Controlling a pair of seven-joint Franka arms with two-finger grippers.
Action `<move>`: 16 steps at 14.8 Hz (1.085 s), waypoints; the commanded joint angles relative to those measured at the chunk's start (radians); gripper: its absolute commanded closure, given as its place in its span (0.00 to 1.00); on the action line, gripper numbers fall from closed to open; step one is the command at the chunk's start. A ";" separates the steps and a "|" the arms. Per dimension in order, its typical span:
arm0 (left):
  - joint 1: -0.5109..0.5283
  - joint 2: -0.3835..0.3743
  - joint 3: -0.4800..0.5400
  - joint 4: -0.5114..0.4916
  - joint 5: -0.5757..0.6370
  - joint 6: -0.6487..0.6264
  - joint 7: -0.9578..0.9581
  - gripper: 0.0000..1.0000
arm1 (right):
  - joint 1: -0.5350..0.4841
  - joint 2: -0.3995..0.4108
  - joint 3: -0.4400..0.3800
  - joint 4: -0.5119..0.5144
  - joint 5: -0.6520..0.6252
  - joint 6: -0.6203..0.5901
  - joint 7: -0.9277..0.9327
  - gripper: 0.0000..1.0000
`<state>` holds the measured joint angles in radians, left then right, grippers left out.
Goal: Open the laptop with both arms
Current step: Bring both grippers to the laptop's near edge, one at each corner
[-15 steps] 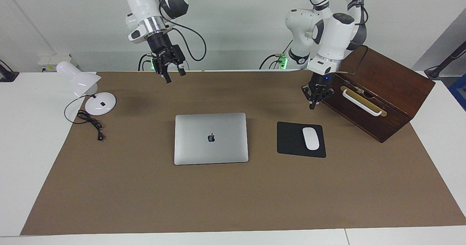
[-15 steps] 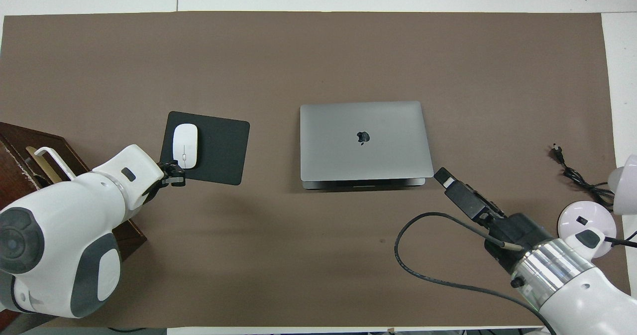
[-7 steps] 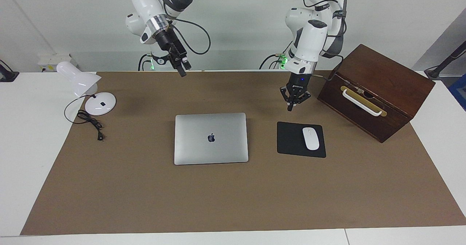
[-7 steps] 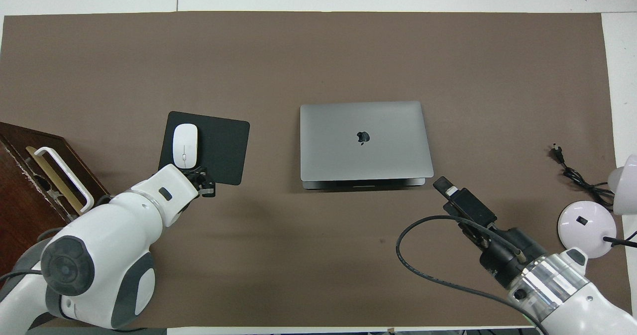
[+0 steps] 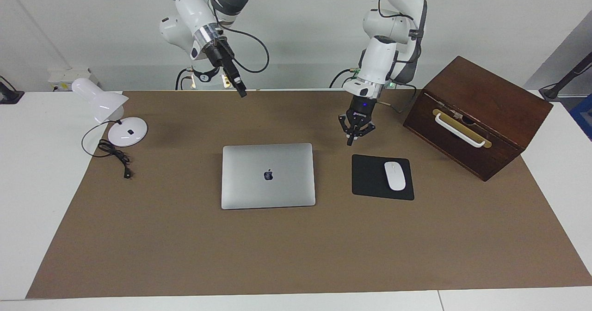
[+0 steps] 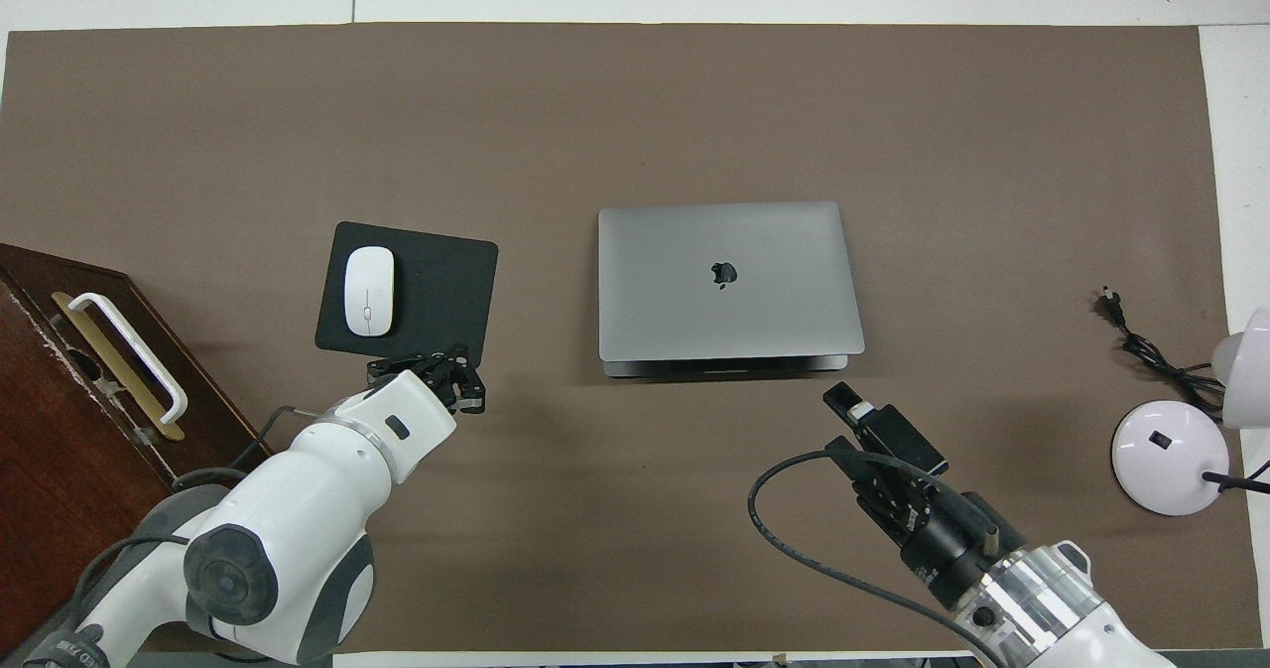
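Observation:
The laptop (image 5: 268, 175) lies closed and flat in the middle of the brown mat, apple logo up; it also shows in the overhead view (image 6: 729, 281). My left gripper (image 5: 350, 140) hangs low over the mat, over the gap between the laptop and the mouse pad, by the pad's corner nearest the robots; in the overhead view (image 6: 466, 385) it overlaps the pad's corner. My right gripper (image 5: 241, 91) is raised high and tilted, open and empty, over the mat near the laptop's corner toward the right arm's end (image 6: 838, 410).
A black mouse pad (image 5: 370, 177) with a white mouse (image 5: 395, 175) lies beside the laptop toward the left arm's end. A dark wooden box (image 5: 476, 117) with a white handle stands at that end. A white desk lamp (image 5: 108, 112) and its cable (image 5: 115, 156) are at the right arm's end.
My left gripper has swung from beside the wooden box toward the laptop. My right gripper has turned and shifted toward the laptop's end nearest the robots. The laptop has not moved.

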<state>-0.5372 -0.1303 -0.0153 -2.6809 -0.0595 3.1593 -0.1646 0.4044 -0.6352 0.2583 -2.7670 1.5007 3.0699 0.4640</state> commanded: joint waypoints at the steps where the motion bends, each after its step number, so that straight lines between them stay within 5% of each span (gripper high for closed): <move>1: -0.058 0.021 0.014 -0.010 -0.013 0.060 -0.004 1.00 | 0.032 0.087 0.002 -0.002 0.027 0.081 -0.005 0.00; 8: -0.145 0.196 0.017 -0.017 -0.014 0.344 -0.001 1.00 | 0.043 0.179 0.002 0.016 0.030 0.098 -0.044 0.00; 16: -0.167 0.288 0.017 0.072 -0.013 0.344 0.004 1.00 | 0.030 0.258 0.001 0.037 0.068 0.096 -0.140 0.00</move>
<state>-0.6751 0.1078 -0.0120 -2.6526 -0.0594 3.4820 -0.1648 0.4411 -0.3905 0.2578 -2.7488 1.5125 3.1487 0.3961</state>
